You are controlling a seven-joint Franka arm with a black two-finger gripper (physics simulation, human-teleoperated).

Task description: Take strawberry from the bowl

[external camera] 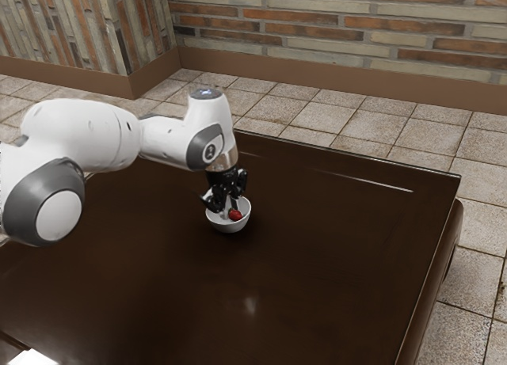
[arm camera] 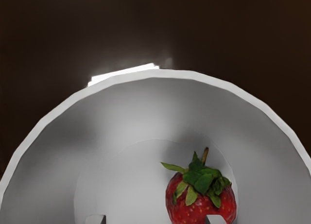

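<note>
- Robot arm (external camera: 79, 135): white housing with grey joint covers; enters from the exterior view's left and extends over the table. The last section is directed downward.
- Gripper (external camera: 229, 209): black, two-finger; positioned at the bowl, fingers directed down into its opening. State: fingers spread, with a clear gap between the fingertips (arm camera: 95, 219). Nothing is pinched. In the wrist view, one fingertip overlaps the strawberry; contact cannot be determined.
- Bowl (external camera: 217, 222): white, round, upright on the table. Interior surface smooth; rim slightly faceted.
- Strawberry (external camera: 235, 214): red, with green leaf cap and short brown stem. Located inside the bowl, resting off the centre of its base. In the exterior view, it lies beside the lowered fingers, toward the exterior view's right.
- Table (external camera: 333, 254): dark brown, glossy top with straight edges; supports the bowl. A thin light streak runs near the far edge.
- Brick wall (external camera: 341, 28): mixed orange, brown and pale courses above a plain brown base strip; located behind the table.
- Tiled floor (external camera: 475, 183): pale, speckled square tiles; visible behind the table and along the exterior view's right.
</note>
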